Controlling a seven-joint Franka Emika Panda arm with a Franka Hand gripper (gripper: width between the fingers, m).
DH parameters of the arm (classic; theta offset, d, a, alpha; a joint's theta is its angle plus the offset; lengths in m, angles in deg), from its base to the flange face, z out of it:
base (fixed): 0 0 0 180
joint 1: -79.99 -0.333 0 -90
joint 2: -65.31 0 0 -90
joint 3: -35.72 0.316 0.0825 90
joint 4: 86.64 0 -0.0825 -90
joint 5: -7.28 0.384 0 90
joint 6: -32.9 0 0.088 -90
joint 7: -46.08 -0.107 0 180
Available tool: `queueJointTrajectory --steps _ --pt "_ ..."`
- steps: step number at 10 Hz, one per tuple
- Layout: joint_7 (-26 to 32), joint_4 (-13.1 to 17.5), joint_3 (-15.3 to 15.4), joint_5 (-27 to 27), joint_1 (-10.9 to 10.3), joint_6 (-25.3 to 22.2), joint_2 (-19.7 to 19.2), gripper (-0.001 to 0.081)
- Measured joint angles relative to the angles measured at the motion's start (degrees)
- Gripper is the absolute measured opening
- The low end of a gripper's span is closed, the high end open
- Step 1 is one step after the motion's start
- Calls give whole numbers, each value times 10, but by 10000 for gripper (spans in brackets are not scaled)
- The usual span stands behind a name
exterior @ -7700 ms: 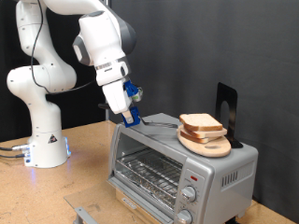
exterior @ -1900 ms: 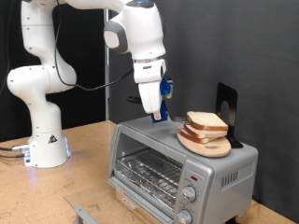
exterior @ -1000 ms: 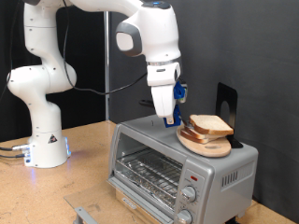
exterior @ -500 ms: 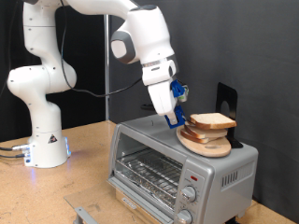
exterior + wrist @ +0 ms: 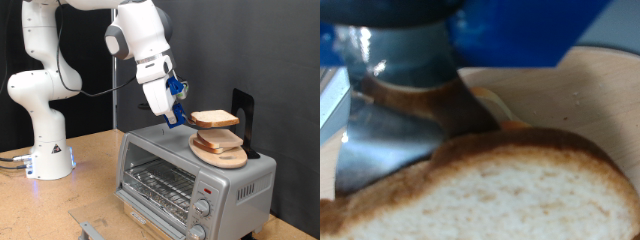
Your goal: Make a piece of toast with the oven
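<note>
The piece of toast (image 5: pixel 215 119) is resting on the blade of a metal spatula gripped between the fingers (image 5: pixel 179 118) and held level, raised clear above the second slice (image 5: pixel 218 142) on the round board (image 5: pixel 222 156). Below, the oven (image 5: pixel 190 176) on the bench (image 5: pixel 60 205) stands with its door open.

exterior side-on, wrist close-up, both showing toast (image 5: pixel 214 119)
</note>
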Motion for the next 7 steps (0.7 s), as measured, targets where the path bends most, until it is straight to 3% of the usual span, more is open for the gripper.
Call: queueJointTrajectory --steps 2,4,7 --pt "37 -11 -6 33 0 12 4 384" --pt "98 -43 -29 63 3 7 34 384" --pt "133 -83 -64 63 16 -42 80 384"
